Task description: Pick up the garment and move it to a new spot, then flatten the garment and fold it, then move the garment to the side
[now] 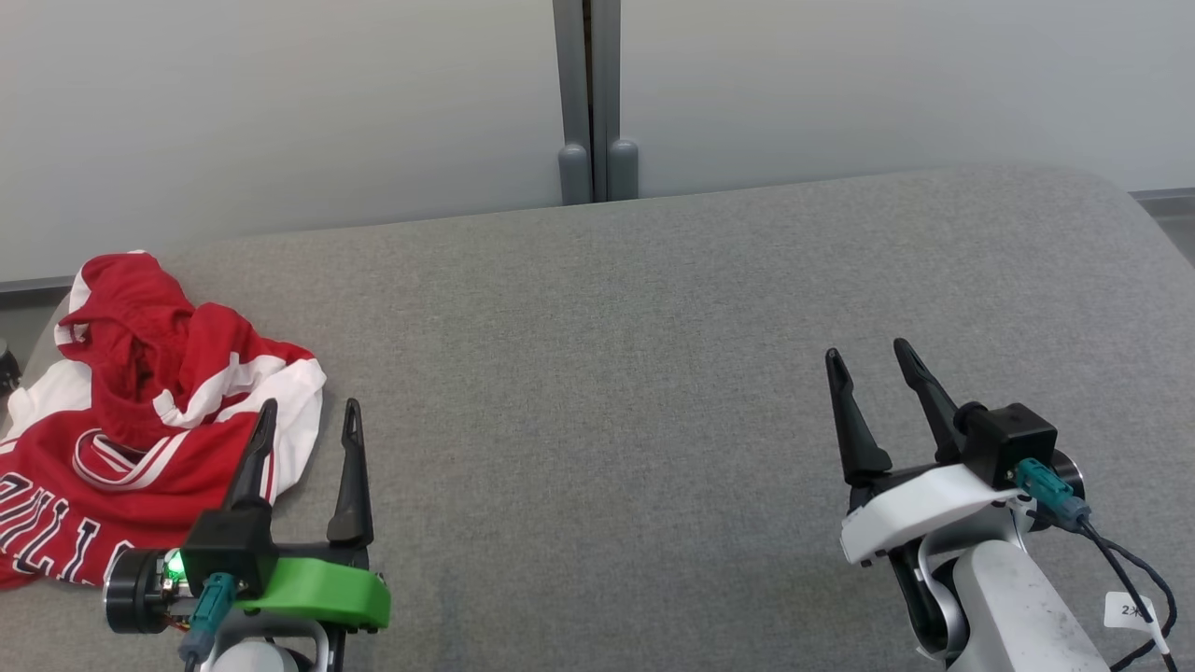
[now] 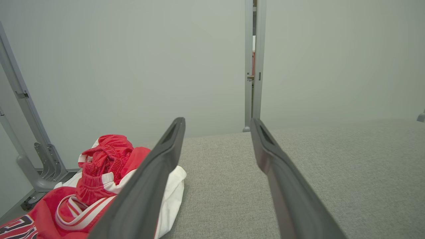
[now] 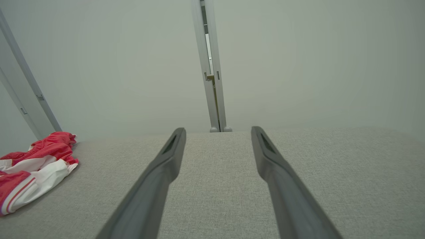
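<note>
Head view: red-and-white jersey is lying crumpled at the left edge of the grey worktop, just beside the left end effector, gaping wide; right end effector hovering well apart, likewise spread, empty. Handling, judged: light, limp, slippery; pinching a raised red fold suiting best.
</note>
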